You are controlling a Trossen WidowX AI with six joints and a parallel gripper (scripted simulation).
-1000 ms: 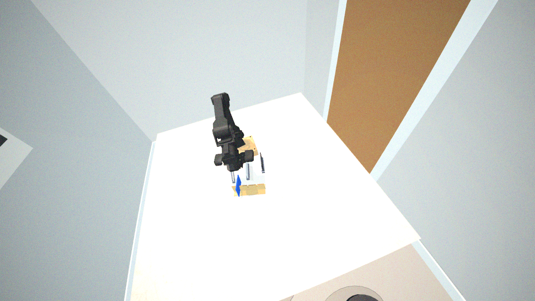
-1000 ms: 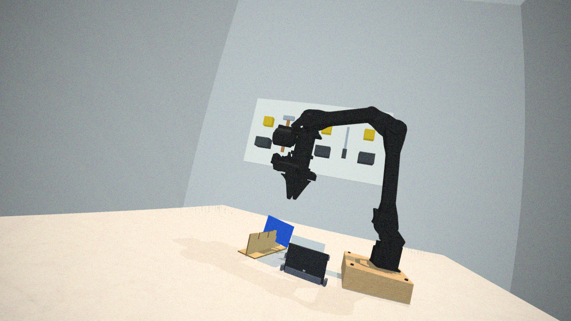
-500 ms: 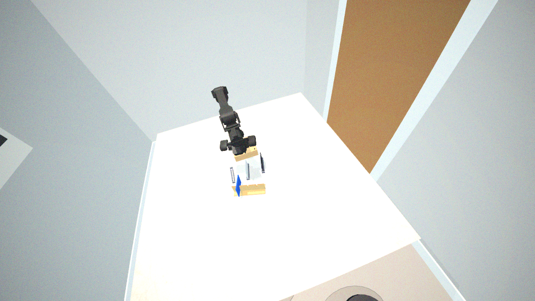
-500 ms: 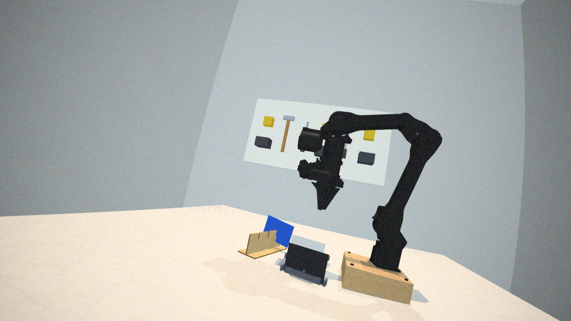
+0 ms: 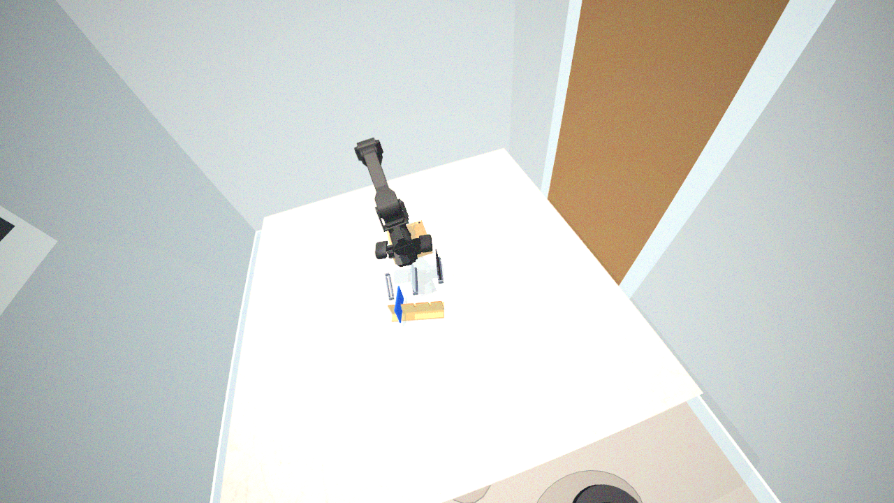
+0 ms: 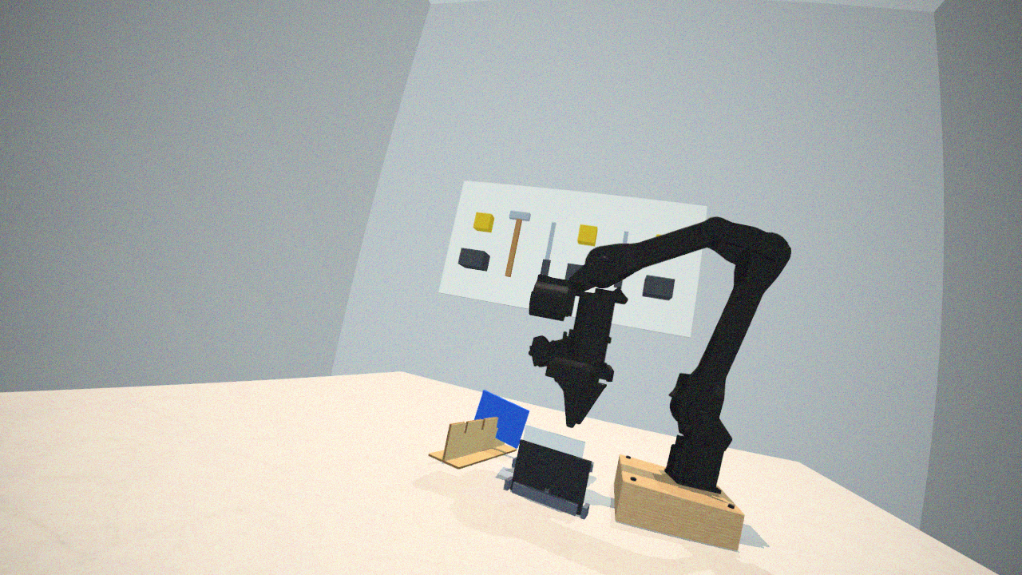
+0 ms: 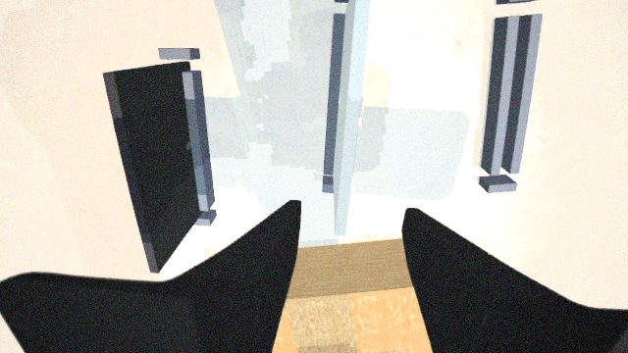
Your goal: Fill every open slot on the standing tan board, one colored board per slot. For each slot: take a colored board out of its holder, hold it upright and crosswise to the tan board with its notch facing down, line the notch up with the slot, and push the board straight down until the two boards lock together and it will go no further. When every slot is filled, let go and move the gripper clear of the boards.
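A wooden block (image 5: 420, 231) (image 6: 679, 516) (image 7: 353, 267) sat on the tabletop (image 5: 500, 375) (image 6: 214, 493) (image 7: 589, 206) beyond the holders from the tan board (image 5: 422, 304) (image 6: 464, 438), carrying the foot of the black arm (image 6: 735, 307). The dark board (image 5: 439, 267) (image 6: 552, 475) (image 7: 154, 162) stood on its long edge in its holder (image 5: 441, 281) (image 6: 543, 498) (image 7: 200, 142), on the arm's side of the tan board, its long axis crosswise to that board's length.

The gripper (image 5: 405, 251) (image 6: 571, 425) (image 7: 352, 215) pointed down, also on the arm's side of the tan board. Its jaws were spread with nothing pinched, above the pale board (image 6: 557, 441) (image 7: 350, 123), whose top edge ran lengthwise toward the gap between them in the wrist view. That pale board stood upright in the middle holder (image 5: 415, 281) (image 7: 334, 108), its long axis likewise crosswise to the tan board.

The tan board itself stood upright on a flat tan foot (image 5: 426, 315) (image 6: 463, 459), two open slots facing up along its top edge. The blue board (image 5: 399, 304) (image 6: 504, 418) stood across one end of it, upright, its long axis crossing the tan board's. The third holder (image 5: 389, 286) (image 7: 505, 98), nearer that end of the tan board, held nothing, its groove pointing crosswise too. Well beyond the tan board, a pale panel (image 6: 493, 286) with a hammer (image 6: 513, 246) hung on the wall.
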